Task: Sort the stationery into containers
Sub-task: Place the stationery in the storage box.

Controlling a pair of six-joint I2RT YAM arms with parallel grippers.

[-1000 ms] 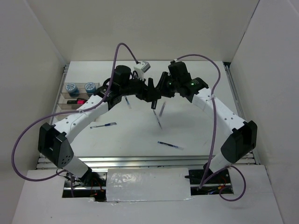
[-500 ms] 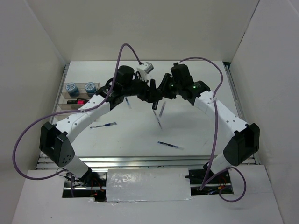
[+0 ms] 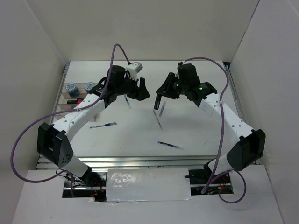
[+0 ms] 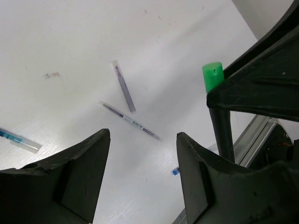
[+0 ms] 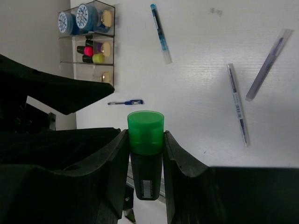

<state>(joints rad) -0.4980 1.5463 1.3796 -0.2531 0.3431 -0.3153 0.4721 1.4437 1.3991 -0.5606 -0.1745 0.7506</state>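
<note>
My right gripper (image 5: 145,136) is shut on a black highlighter with a green cap (image 5: 145,122), held cap-forward above the table; in the top view it (image 3: 159,100) hangs over the table's middle. My left gripper (image 4: 142,140) is open and empty, and sits in the top view (image 3: 143,88) a short gap left of the right one. From the left wrist view the green cap (image 4: 213,77) shows in the right gripper's fingers. The clear organizer box (image 3: 65,99) stands at the far left with two patterned tubs (image 5: 74,18), plus pink (image 5: 88,50) and yellow (image 5: 97,58) highlighters.
Several thin pens lie loose on the white table: two close together under the grippers (image 3: 161,112), one by the left arm (image 3: 103,125), one near the front (image 3: 169,145), one further back (image 3: 127,101). White walls enclose the table on three sides.
The two grippers, close together a second ago, have drawn apart: the left one pulled back to the left, the right one shifted slightly right with the green highlighter.
</note>
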